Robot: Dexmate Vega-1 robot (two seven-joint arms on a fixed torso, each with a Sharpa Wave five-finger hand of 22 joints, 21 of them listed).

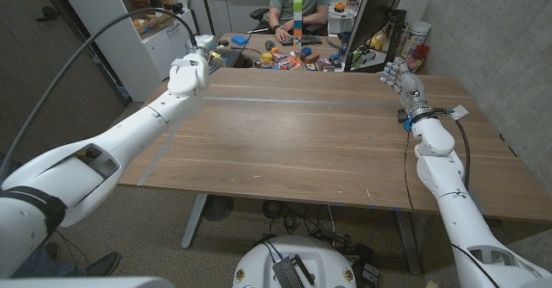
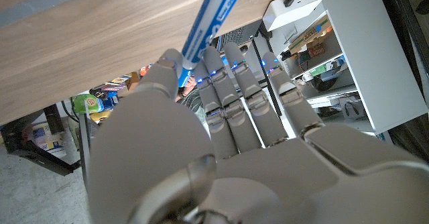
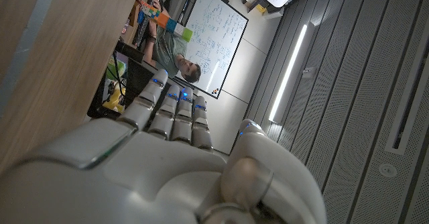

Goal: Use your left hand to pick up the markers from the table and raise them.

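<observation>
Over a wooden table (image 1: 302, 141) in a cluttered office, the left hand (image 1: 188, 72) pinches a blue marker (image 2: 208, 23) aloft — best kept steady — while the right hand (image 1: 403, 79) stands empty, fingers apart.

Left hand (image 1: 188, 72) raised over table (image 1: 302, 141) far-left corner, holding marker (image 2: 209, 24); right hand (image 1: 404, 79) at far right; person (image 1: 299, 3) behind table.
</observation>
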